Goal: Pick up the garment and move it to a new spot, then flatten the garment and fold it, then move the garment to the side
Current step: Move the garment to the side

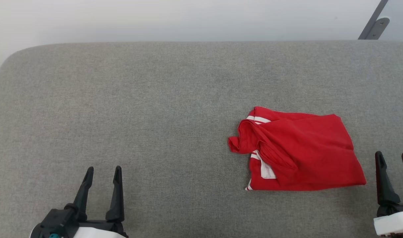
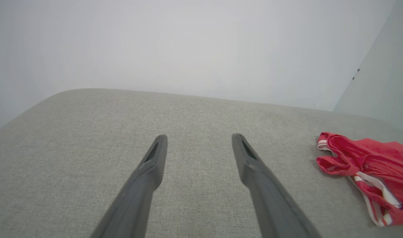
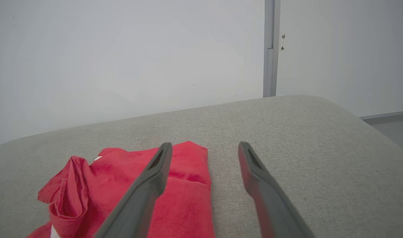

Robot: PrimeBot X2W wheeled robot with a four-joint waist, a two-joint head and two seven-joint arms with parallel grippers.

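Note:
The garment (image 1: 300, 153) is a red shirt with white striped trim, lying folded in a loose bundle on the right part of the grey fabric surface (image 1: 155, 109). It also lies at the right edge of the left wrist view, garment (image 2: 370, 168), and low left in the right wrist view, garment (image 3: 185, 201). My left gripper (image 1: 103, 173) rests open at the lower left, far from the cloth, with nothing between its fingers (image 2: 155, 158). My right gripper (image 1: 393, 158) stands open just right of the garment, both fingers clear of the red cloth's edge.
The grey surface ends in a rounded far edge against a white wall (image 1: 188, 19). A grey metal bracket (image 1: 375, 24) stands at the upper right, and a vertical grey post (image 3: 269, 49) runs down the wall beyond the surface.

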